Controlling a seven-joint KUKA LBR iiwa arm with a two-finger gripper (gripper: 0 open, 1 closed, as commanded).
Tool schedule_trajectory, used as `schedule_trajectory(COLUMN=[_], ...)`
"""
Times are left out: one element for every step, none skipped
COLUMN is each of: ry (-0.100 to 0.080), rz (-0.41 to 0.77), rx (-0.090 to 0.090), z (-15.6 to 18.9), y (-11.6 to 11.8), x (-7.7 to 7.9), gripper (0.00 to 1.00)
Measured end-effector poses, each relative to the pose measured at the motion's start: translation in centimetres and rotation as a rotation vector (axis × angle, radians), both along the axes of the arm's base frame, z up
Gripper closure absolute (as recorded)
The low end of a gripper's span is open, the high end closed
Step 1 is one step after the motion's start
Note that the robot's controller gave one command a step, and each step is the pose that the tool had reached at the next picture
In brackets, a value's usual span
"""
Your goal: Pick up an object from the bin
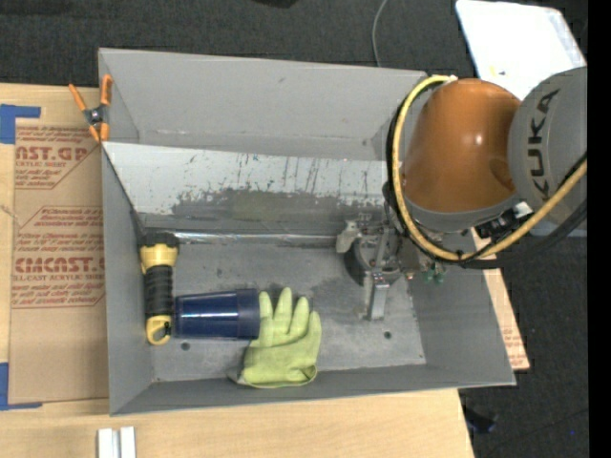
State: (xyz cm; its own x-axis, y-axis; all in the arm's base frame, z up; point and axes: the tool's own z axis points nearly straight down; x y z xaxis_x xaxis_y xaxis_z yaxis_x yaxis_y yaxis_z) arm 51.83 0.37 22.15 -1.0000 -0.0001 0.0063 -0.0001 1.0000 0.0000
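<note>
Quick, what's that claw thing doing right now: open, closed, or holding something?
Gripper: cannot be told whether open or closed. It is low over the bare floor of the bin, right of the yellow glove.

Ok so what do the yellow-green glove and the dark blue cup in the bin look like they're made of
The yellow-green glove looks like soft rubber or latex, matte: it lies limp and creased. The dark blue cup is probably hard plastic, smooth with a faint sheen: it keeps its round shape lying on its side.
</note>
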Motion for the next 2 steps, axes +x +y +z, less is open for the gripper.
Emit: schedule_trajectory(ry=[-0.008,-0.01], rz=[0.0,-0.074], rx=[0.0,0.001], z=[0.4,-2.7], y=[0.0,3.2], x=[0.2,1.4], gripper=[0.0,0.0])
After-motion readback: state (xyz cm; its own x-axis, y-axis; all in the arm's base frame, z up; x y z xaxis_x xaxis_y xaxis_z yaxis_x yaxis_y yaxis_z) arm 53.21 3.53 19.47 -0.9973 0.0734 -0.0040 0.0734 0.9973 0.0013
